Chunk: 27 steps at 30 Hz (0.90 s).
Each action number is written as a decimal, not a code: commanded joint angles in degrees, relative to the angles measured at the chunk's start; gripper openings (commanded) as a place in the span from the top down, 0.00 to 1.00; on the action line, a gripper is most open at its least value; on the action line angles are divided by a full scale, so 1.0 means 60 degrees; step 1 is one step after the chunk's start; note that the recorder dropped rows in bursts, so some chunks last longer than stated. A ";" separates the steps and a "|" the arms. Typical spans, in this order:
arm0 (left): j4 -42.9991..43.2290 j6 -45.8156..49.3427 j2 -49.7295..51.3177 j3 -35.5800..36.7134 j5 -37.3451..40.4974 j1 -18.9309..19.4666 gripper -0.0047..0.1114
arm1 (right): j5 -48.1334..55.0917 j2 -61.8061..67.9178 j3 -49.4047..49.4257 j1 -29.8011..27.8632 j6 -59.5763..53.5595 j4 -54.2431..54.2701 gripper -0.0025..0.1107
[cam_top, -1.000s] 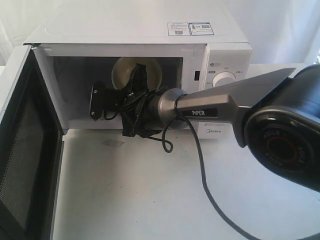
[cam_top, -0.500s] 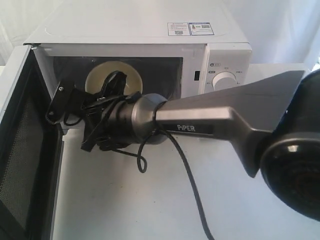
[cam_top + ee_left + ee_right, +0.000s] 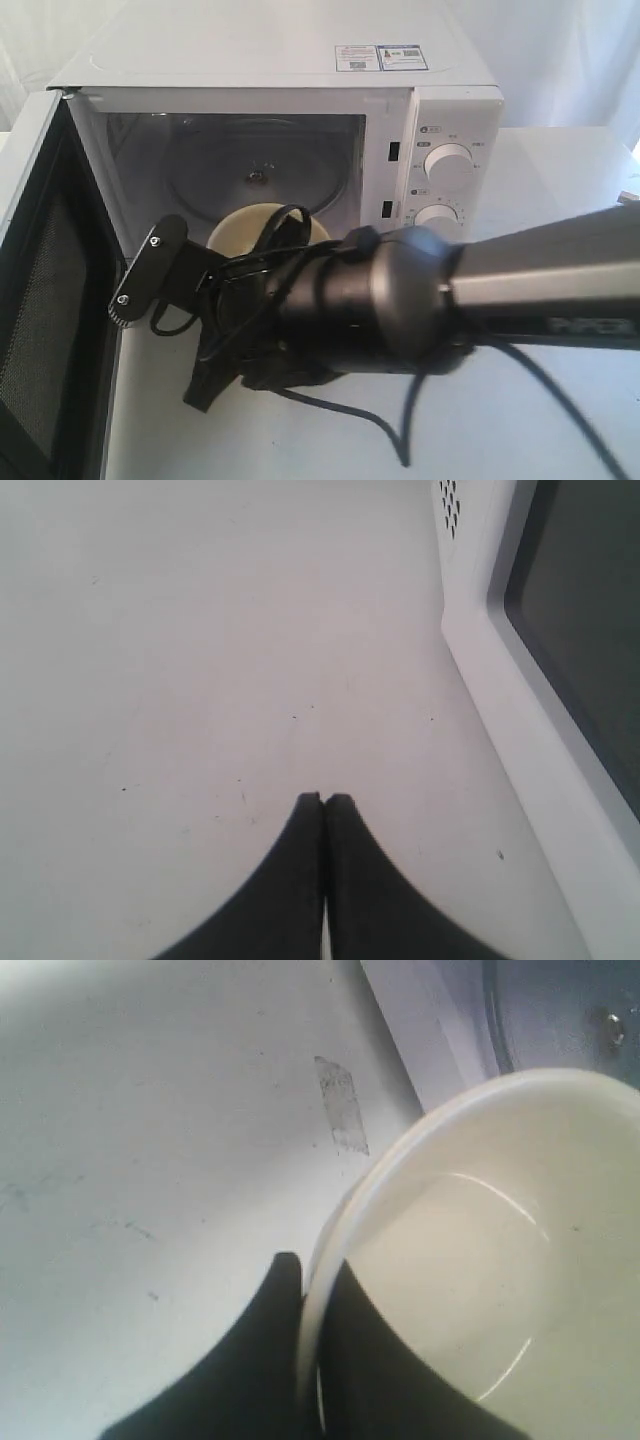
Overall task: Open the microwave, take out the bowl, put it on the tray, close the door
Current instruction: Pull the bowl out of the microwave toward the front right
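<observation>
Exterior cam faces my open microwave (image 3: 300, 60) from the front, slightly high, with the right arm (image 3: 400, 300) crowding the lens. Left wrist cam stares down at the bench (image 3: 200, 630) beside the door (image 3: 500, 730). Right wrist cam sits tight over the bowl (image 3: 480, 1260), shared with exterior.

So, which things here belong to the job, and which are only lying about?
Job: microwave, its open door, bowl, right gripper shut on the bowl's rim.
Lying about: tape scrap on the table, stickers, left gripper shut on nothing.
</observation>
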 commanded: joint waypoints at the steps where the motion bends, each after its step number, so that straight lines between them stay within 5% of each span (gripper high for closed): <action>1: -0.0041 -0.0038 -0.0048 0.0030 0.0018 -0.0042 0.96 | 0.0001 -0.1395 0.1156 0.0040 0.0137 0.0030 0.98; 21: -0.0041 -0.0038 -0.0048 0.0030 0.0018 -0.0042 0.96 | 0.3240 -0.2951 0.4850 -0.0018 0.1780 0.0170 0.98; 27: -0.0041 -0.0038 -0.0048 0.0030 0.0018 -0.0042 0.96 | 0.2555 -0.2951 0.5040 -0.1268 0.2439 -0.0102 0.98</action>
